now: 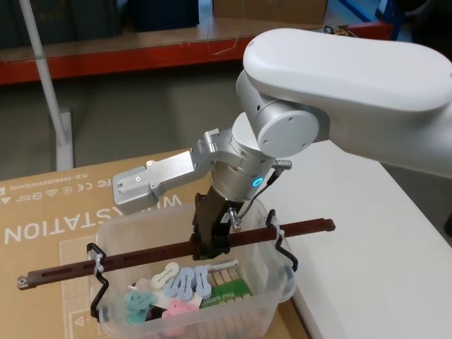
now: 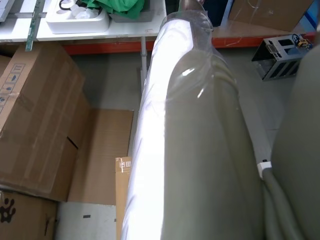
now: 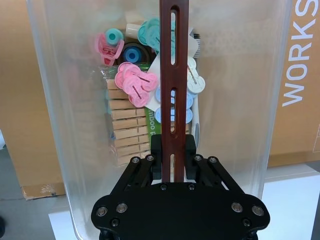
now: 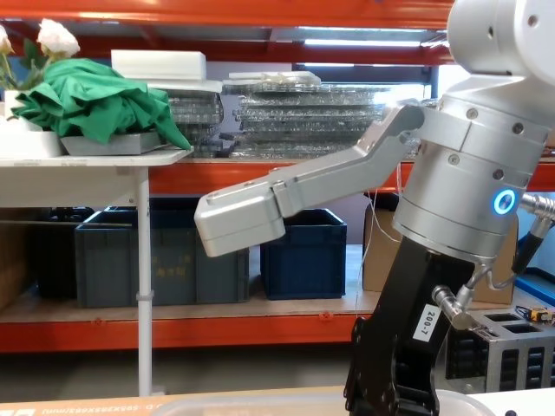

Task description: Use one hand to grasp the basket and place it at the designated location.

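Observation:
The basket (image 1: 272, 293) is a translucent tub low in the head view, holding pink, blue and green pegs (image 1: 180, 286). Its reddish-brown rod handle (image 1: 106, 265) spans the rim, tied on with white zip ties. My right gripper (image 1: 212, 244) reaches down from above and is shut on the middle of the handle. In the right wrist view the black fingers (image 3: 156, 150) clamp the slotted handle (image 3: 172, 75) over the basket (image 3: 235, 75), its pegs (image 3: 132, 82) and a stack of wooden clothespins. The chest view shows the gripper (image 4: 381, 390) just above the basket rim (image 4: 251, 405).
A printed cardboard sheet (image 1: 42, 226) lies under and left of the basket, and a white table (image 1: 353, 247) runs along the right. A white stand pole (image 1: 49, 92) rises at the back left. Dark blue crates (image 4: 173, 251) sit on a shelf behind. Cardboard boxes (image 2: 35, 120) stand on the floor.

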Robot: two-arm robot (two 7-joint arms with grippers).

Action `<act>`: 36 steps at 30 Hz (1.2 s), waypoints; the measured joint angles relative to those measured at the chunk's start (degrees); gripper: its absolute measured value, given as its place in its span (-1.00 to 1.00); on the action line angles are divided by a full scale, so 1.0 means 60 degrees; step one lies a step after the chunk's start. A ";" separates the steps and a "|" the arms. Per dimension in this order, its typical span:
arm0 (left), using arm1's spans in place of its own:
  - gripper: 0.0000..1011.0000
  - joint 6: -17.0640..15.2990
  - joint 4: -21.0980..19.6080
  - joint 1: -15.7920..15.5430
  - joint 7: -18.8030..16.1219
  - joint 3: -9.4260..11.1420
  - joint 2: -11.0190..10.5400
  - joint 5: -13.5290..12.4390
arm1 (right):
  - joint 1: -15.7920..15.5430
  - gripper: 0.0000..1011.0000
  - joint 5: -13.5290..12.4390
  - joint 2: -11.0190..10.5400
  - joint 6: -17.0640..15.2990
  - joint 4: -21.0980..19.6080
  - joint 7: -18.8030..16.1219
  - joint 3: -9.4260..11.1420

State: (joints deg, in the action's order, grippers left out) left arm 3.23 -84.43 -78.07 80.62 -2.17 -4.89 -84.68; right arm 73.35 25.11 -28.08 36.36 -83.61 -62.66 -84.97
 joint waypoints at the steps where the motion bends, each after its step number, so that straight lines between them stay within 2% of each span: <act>1: -1.00 0.0000 0.0000 0.0000 0.0000 0.0000 0.0000 0.0000 | 0.0005 -0.52 -0.0015 0.0000 0.0000 0.0004 0.0000 0.0004; 12: -1.00 0.0000 0.0000 0.0000 0.0000 0.0000 0.0000 0.0000 | 0.0162 -0.52 -0.0315 0.0022 0.0000 0.0168 0.0015 0.0246; 24: -1.00 0.0000 0.0000 0.0000 0.0000 0.0001 0.0000 0.0000 | 0.0419 -0.52 -0.0865 0.0066 -0.0169 0.0691 -0.0169 0.0592; 31: -1.00 0.0000 0.0000 0.0000 0.0000 -0.0002 0.0000 0.0000 | 0.0581 -0.52 -0.1285 -0.0007 -0.0587 0.1211 -0.0279 0.1016; 36: -1.00 0.0000 0.0000 0.0001 0.0000 0.0003 0.0000 0.0000 | 0.0644 -0.52 -0.1392 -0.0018 -0.0876 0.1468 -0.0370 0.1216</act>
State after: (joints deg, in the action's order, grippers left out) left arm 3.23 -84.43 -78.07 80.63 -2.15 -4.89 -84.68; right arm 77.22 16.76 -28.18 31.11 -74.80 -64.88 -77.67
